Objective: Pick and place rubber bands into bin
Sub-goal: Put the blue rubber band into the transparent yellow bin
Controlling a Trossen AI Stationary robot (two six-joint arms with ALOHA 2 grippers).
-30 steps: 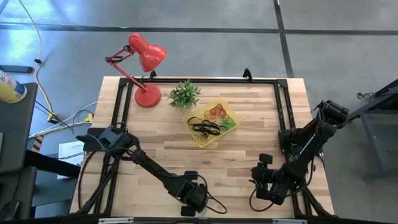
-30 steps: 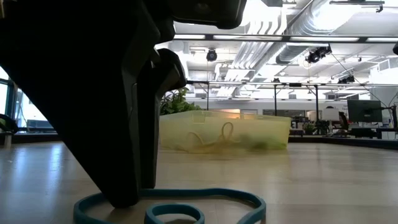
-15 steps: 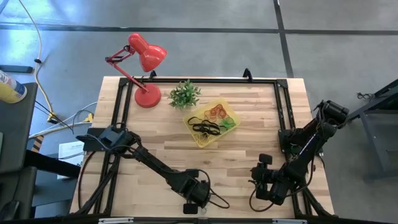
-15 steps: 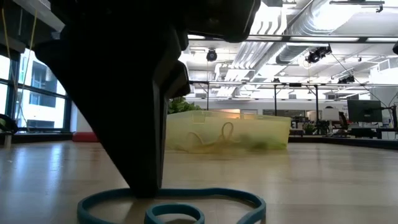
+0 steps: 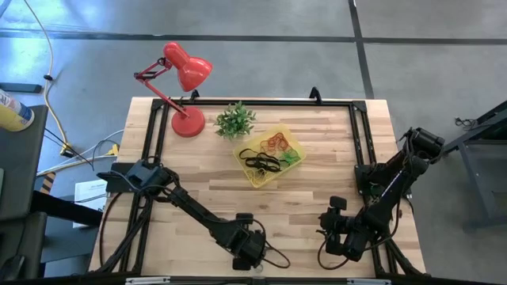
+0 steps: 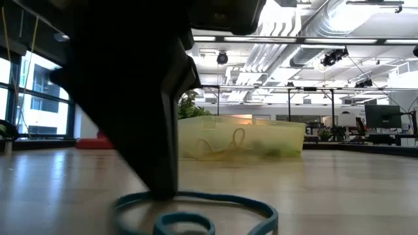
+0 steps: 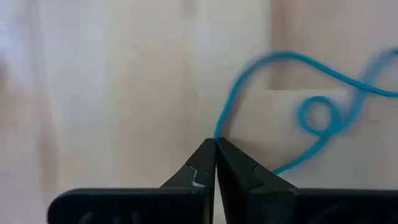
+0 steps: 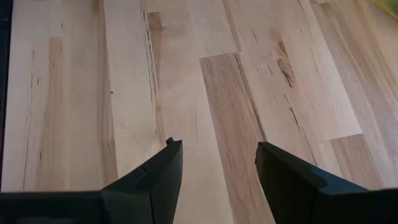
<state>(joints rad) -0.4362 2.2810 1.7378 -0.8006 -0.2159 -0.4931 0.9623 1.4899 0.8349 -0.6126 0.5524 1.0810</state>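
Observation:
A blue rubber band (image 6: pixel 222 207) lies near the table's near edge, looped and curled (image 7: pixel 317 115). My left gripper (image 5: pixel 250 252) stands over its left part, pointing down, and is shut on it (image 7: pixel 215 143). The bin (image 5: pixel 270 155) is a translucent yellow tray resting flat on the table's far middle (image 6: pixel 261 136). It holds black, orange and green rubber bands (image 5: pixel 265 161). My right gripper (image 8: pixel 217 163) waits open above bare wood at the near right (image 5: pixel 336 224). My left gripper pinches one strand of the blue band (image 7: pixel 218 127) between its two fingertips (image 7: pixel 202 163). The fingers come from above, pointing down (image 6: pixel 160 183). The rest of the band, with its small inner curl (image 6: pixel 183 223), lies slack on the table to the right of the fingers.
A red desk lamp (image 5: pixel 182 87) and a small green plant (image 5: pixel 235 119) stand at the far edge, left of the bin. A black frame (image 5: pixel 253 101) runs around the table. Bare wood lies between the bin and both grippers.
My left gripper has moved a little toward the table's far side. The blue band's left end has been drawn along with it, while the band's right end has stayed where it was.

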